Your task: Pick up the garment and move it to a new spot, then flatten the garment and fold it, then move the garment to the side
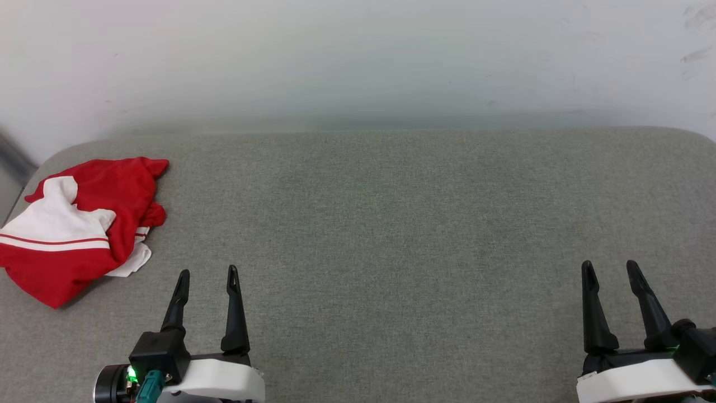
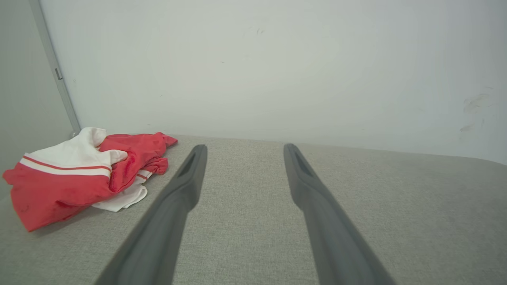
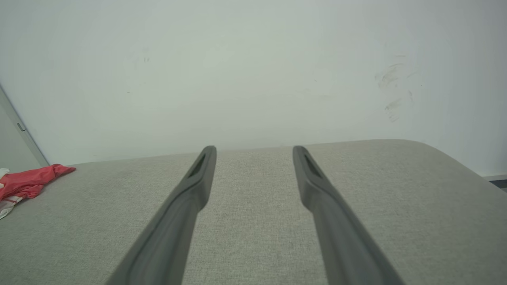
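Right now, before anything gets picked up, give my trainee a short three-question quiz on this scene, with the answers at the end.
1. Fill in: the left gripper and the right gripper both stand ____, holding nothing.
2. True or false: the garment lies neatly folded in the middle of the grey padded surface.
3. Which gripper is nearer the garment? A) left B) right
Key: 1 open; 2 false, it lies crumpled at the surface's far left end; 3 A.
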Motion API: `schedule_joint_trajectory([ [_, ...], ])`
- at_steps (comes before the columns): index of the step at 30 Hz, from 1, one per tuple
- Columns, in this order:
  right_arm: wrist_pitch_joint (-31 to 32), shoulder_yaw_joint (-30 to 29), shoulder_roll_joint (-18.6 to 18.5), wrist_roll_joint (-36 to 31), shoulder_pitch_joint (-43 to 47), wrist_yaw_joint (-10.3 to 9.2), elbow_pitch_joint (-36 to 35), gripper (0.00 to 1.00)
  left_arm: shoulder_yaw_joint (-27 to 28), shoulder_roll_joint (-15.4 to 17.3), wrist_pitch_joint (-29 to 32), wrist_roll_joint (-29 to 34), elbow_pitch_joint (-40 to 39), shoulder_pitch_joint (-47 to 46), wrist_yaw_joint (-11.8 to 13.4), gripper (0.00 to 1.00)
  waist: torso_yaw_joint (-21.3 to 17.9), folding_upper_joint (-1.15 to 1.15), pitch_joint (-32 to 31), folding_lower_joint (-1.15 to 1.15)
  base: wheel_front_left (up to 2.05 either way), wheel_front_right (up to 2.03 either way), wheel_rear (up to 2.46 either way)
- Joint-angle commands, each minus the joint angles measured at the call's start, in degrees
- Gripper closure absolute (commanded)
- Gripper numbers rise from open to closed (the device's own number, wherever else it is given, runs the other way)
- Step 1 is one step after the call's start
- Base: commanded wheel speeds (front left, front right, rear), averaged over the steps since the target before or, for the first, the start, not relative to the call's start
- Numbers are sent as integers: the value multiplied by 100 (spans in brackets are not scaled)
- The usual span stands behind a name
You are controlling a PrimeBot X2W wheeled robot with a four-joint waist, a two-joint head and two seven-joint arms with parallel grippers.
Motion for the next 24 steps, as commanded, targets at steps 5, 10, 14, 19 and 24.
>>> schedule_joint_trajectory([
  [5,-16,23,7,102,54,-1,55,0,14,8,-16,-39,24,20,-32,0,5,0,4,0,0,0,0],
  [10,-16,19,7,130,72,-2,76,0,13,8,-16,-57,47,2,-39,0,42,0,11,0,0,0,0],
  [14,-15,27,8,80,56,-1,58,0,18,8,-16,-34,33,-66,-60,0,162,0,45,0,0,0,0],
  [19,-15,15,7,50,18,-2,18,0,56,8,-16,-76,18,-110,-52,0,408,0,96,0,0,0,0],
  [24,-15,29,7,-39,13,-2,-26,0,80,9,-16,-83,25,-145,-28,0,756,0,147,0,0,0,0],
])
